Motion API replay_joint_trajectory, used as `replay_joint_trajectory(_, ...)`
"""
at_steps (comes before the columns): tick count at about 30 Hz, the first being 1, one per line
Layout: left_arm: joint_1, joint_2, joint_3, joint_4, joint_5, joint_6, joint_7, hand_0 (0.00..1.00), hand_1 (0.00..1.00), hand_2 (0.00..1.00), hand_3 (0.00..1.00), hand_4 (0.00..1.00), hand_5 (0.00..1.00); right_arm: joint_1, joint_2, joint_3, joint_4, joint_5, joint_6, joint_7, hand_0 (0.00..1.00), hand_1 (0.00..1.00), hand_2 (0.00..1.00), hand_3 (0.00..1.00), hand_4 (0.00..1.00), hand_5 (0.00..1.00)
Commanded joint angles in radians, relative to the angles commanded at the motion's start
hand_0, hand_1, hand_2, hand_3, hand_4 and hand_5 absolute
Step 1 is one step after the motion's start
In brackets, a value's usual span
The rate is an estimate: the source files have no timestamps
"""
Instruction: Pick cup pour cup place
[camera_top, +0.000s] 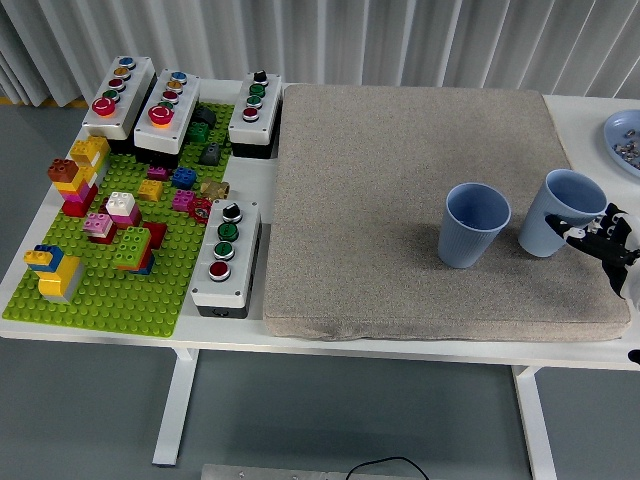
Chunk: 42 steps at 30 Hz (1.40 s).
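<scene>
Grey mat (400, 180): right hand (598, 238) grips cup (556, 212).

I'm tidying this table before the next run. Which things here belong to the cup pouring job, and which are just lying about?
In the job:
- left cup, standing on the mat
- right cup, at the right hand

Lying about:
- green brick plate with bricks
- button boxes
- blue dish at the right edge
</scene>
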Motion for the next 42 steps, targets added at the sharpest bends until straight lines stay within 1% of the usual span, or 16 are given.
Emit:
replay_joint_trajectory(4,0.001,0.0,0.001,-0.001,-0.001,0.0,0.0,0.699,0.712,0.722,0.626,0.492,0.922,-0.003,0.006,-0.009,-0.007,0.002,0.001,0.009,0.807,0.654,0.53,0.581,0.603,0.002)
replay_joint_trajectory(12,0.001,0.002,0.004,-0.001,-0.005,0.0,-0.002,0.698,0.712,0.722,0.626,0.492,0.922,0.0,0.003,-0.007,0.001,0.015,0.013,0.018,0.817,0.668,0.54,0.596,0.603,0.002)
replay_joint_trajectory(13,0.001,0.002,0.004,-0.001,-0.006,0.0,-0.002,0.699,0.713,0.721,0.626,0.492,0.922,0.0,0.003,-0.006,0.004,0.013,0.014,0.018,0.824,0.694,0.584,0.682,0.605,0.002)
replay_joint_trajectory(18,0.001,0.001,0.008,-0.001,-0.01,0.0,-0.003,0.699,0.713,0.721,0.626,0.492,0.922,-0.003,-0.003,0.003,0.012,0.016,0.051,0.011,0.824,0.694,0.584,0.682,0.605,0.002)
replay_joint_trajectory(19,0.001,0.001,0.008,-0.001,-0.011,0.0,-0.003,0.699,0.712,0.722,0.626,0.493,0.923,-0.003,-0.004,0.005,0.014,0.012,0.057,0.006,0.844,0.768,0.698,0.774,0.676,0.1)
replay_joint_trajectory(30,-0.001,0.0,0.01,-0.001,-0.012,-0.001,-0.004,0.699,0.712,0.722,0.626,0.493,0.924,-0.002,-0.008,0.019,0.005,0.007,0.068,-0.007,0.845,0.768,0.696,0.775,0.678,0.1)
replay_joint_trajectory(31,-0.001,0.0,0.011,-0.001,-0.012,-0.001,-0.004,0.7,0.712,0.722,0.626,0.492,0.926,-0.001,-0.008,0.02,0.003,0.007,0.069,-0.007,0.853,0.779,0.707,0.781,0.7,0.127)
replay_joint_trajectory(36,-0.001,0.0,0.012,-0.001,-0.015,-0.001,-0.005,0.7,0.712,0.722,0.626,0.492,0.926,-0.001,-0.009,0.024,0.001,-0.005,0.075,-0.015,0.853,0.779,0.707,0.781,0.7,0.127)
replay_joint_trajectory(37,-0.001,0.0,0.012,-0.001,-0.015,-0.001,-0.005,0.7,0.713,0.723,0.626,0.493,0.926,-0.001,-0.009,0.024,0.001,-0.01,0.081,-0.02,0.857,0.787,0.719,0.792,0.732,0.169)
replay_joint_trajectory(42,-0.001,0.0,0.013,0.0,-0.017,-0.001,-0.005,0.7,0.713,0.723,0.626,0.493,0.926,-0.001,-0.011,0.029,0.002,-0.029,0.115,-0.029,0.857,0.787,0.719,0.792,0.732,0.169)
